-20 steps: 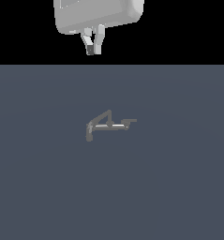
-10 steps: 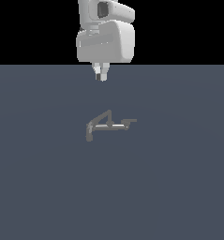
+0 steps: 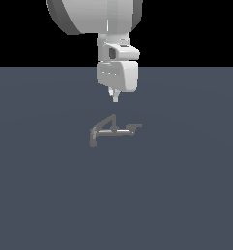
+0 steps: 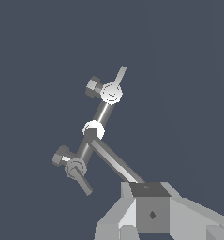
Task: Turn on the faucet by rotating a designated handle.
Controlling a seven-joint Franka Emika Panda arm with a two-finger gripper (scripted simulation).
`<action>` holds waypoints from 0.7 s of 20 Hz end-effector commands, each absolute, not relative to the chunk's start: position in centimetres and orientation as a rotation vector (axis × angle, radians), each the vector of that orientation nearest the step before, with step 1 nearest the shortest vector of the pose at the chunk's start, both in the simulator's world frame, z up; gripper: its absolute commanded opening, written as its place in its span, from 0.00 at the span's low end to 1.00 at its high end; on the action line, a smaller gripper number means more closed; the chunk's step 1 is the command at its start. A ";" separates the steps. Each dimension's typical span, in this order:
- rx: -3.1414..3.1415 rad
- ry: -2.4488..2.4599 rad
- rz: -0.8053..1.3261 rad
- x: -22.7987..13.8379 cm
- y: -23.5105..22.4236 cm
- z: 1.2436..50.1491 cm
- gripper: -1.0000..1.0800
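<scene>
The faucet (image 3: 112, 130) is a tiny grey set of thin rods standing on the dark floor. Its down-bent spout (image 3: 92, 140) is at the exterior view's left end. The handle (image 3: 135, 127), a small light T, is at the right end. My gripper (image 3: 115, 96) hangs just above and behind the faucet's peak, apart from it, fingers together and holding nothing. In the wrist view the faucet (image 4: 98, 125) lies ahead of the gripper (image 4: 151, 213). Its slanted pipe (image 4: 115, 161) runs down under the fingers.
The flat dark grey-blue floor (image 3: 186, 195) surrounds the faucet on all sides. The large white arm body (image 3: 93, 14) fills the upper part of the exterior view.
The gripper has come down and moved toward the exterior view's right, ending close above the faucet. The faucet has not moved.
</scene>
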State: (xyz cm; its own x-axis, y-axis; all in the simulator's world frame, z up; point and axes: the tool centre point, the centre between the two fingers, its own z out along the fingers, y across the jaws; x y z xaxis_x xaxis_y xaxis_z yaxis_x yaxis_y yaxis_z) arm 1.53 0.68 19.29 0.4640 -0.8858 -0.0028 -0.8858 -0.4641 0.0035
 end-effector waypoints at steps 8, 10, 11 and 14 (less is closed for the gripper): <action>2.478 -1.925 0.000 6.8 -3.1 12.9 0.00; 2.431 -1.984 0.001 7.7 -4.1 11.6 0.00; 2.409 -2.011 0.001 8.2 -4.5 11.0 0.00; 2.347 -2.083 0.002 9.3 -5.8 9.4 0.00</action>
State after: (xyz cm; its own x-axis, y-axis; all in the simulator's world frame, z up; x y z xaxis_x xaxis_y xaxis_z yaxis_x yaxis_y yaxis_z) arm 8.69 -5.13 10.24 0.1504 -0.9886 0.0024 -0.9886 -0.1504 0.0034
